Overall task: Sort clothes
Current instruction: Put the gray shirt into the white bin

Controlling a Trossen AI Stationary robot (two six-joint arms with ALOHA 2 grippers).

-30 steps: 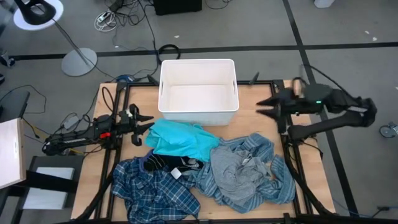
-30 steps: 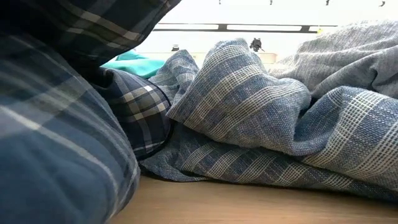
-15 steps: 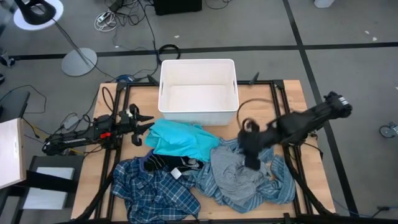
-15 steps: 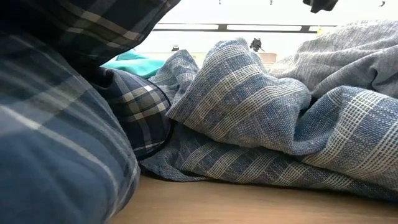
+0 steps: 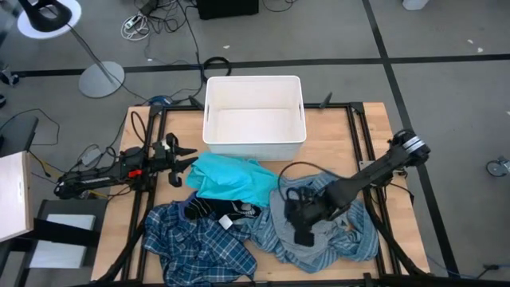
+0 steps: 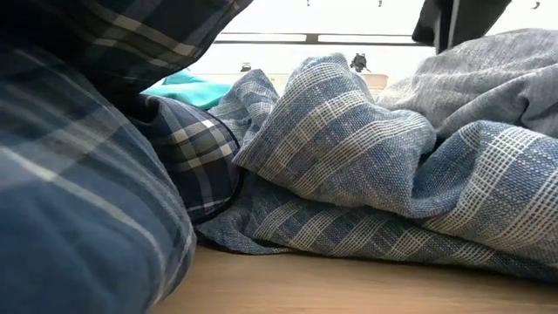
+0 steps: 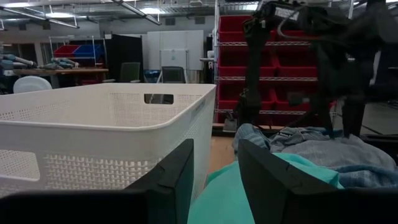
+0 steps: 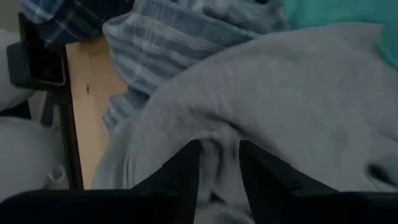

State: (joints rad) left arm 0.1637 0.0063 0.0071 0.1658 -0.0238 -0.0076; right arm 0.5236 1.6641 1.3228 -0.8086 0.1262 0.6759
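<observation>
2 dark arms, black cables along them; right arm [image 5: 374, 171] has silver ring joint.
</observation>
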